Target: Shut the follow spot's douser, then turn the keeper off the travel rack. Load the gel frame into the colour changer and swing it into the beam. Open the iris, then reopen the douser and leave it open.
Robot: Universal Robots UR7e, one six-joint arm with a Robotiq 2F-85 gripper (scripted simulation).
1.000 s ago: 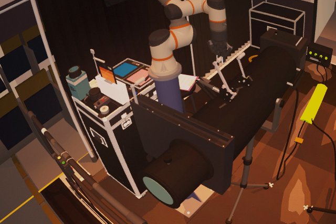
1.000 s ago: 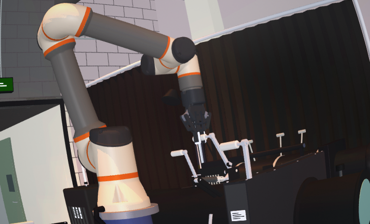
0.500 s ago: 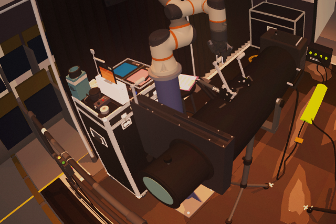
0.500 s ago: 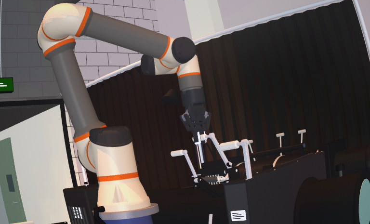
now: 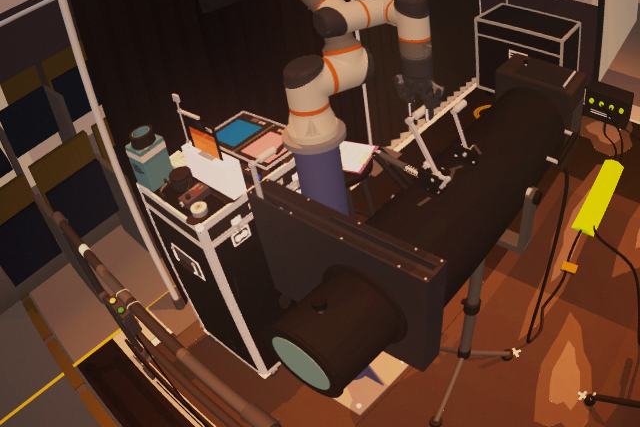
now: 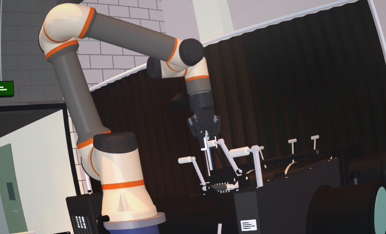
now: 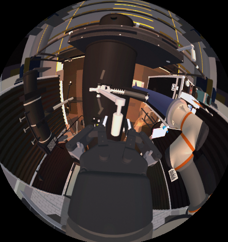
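A white-handled lever (image 5: 418,117) (image 6: 212,144) (image 7: 116,122) rises from the top of the long black follow spot (image 5: 465,195), and its white grip lies between the fingers of my open gripper (image 5: 420,108) (image 6: 207,140) (image 7: 116,125), which holds nothing. A second white-handled lever (image 5: 457,111) (image 6: 242,152) stands just beside it on the barrel. On the flight case to the left an orange gel frame (image 5: 204,142) stands upright in a white travel rack (image 5: 214,169). The wide black colour changer housing (image 5: 351,262) crosses the spot's front, behind the lens (image 5: 301,363).
Behind the spot hangs a dark curtain, with a black flight case (image 5: 524,42) against the brick wall. Blue and pink gel sheets (image 5: 250,137) lie on the table by my base. The spot's stand (image 5: 468,319), cables and a yellow cable ramp (image 5: 597,197) occupy the floor on the right.
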